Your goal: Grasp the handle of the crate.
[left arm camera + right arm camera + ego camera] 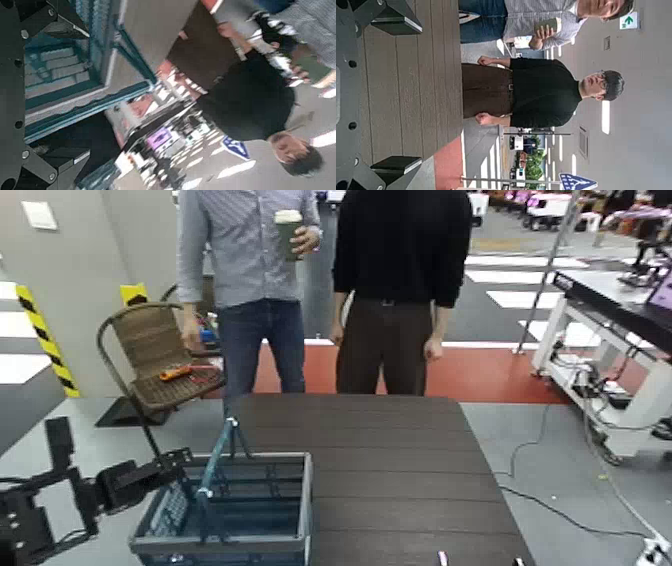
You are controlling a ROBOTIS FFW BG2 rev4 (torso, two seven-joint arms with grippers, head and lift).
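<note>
The crate (250, 535), with teal lattice sides and a thick grey rim, stands on the near left corner of the dark table (400, 480). Its thin teal handle (215, 475) is swung up and stands over the crate's left half. My left gripper (176, 462) is open, just outside the crate's left rim and a short way from the handle, touching nothing. In the left wrist view the open left gripper (63, 83) frames the crate's lattice (55, 67). My right gripper (407, 91) is open and empty over the table's planks.
Two people (400, 290) stand just behind the table's far edge; one holds a cup (288, 232). A brown wicker chair (150, 355) with an orange tool sits at the left. A workbench (610, 310) and floor cables are at the right.
</note>
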